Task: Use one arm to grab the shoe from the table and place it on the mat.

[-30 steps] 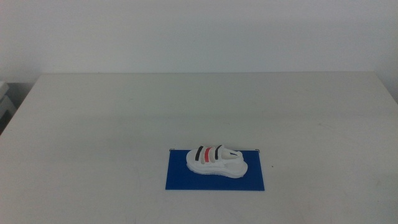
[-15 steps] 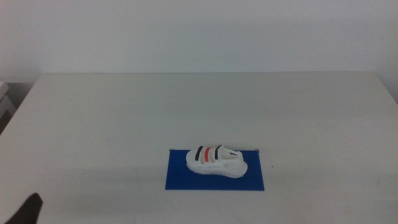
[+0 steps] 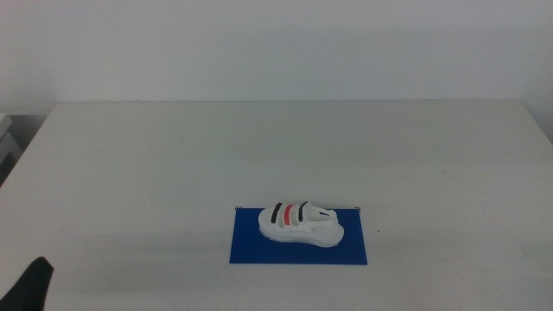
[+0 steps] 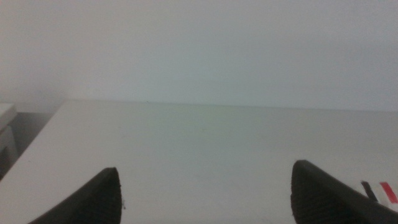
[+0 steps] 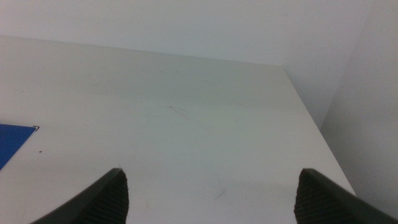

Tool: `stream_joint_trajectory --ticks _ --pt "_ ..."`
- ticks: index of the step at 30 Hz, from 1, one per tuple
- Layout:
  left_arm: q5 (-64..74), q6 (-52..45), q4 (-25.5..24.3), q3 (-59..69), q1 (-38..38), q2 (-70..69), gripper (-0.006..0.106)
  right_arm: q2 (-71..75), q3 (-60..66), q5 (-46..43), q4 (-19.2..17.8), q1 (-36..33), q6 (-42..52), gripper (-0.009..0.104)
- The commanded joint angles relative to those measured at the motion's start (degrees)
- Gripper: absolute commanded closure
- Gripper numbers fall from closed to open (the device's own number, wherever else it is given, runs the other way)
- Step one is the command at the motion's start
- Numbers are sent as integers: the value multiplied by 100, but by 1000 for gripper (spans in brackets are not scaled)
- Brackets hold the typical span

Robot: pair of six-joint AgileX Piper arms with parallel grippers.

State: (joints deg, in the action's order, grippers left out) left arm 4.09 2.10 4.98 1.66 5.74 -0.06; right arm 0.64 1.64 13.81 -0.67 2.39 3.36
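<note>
The white shoe [image 3: 300,223] with black and red straps lies on the blue mat [image 3: 251,246] at the front middle of the white table [image 3: 259,147]. A sliver of its straps shows in the left wrist view [image 4: 380,190]. My left gripper [image 3: 30,289] shows only as a dark tip at the middle view's bottom left corner, far from the shoe; in the left wrist view [image 4: 205,199] its jaws stand wide apart and empty. My right gripper [image 5: 211,199] is out of the middle view; its jaws are wide apart and empty over the table's right part. A mat corner [image 5: 12,142] shows there.
The table's right edge [image 5: 311,118] drops off beside my right gripper. A white object [image 3: 7,142] stands beyond the table's left edge. Bare tabletop surrounds the mat on all sides.
The left gripper's tip came into the middle view at the bottom left corner and has moved well down. The shoe and mat have not moved.
</note>
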Motion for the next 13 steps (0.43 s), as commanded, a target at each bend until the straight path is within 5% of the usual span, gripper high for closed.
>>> stream_joint_trajectory --ticks 1,13 --pt "-478 21 91 43 -55 -6 7 -21 29 -419 -46 10 59 17" --pt "-492 21 91 43 -425 -151 7 -21 29 -419 -46 10 59 17"
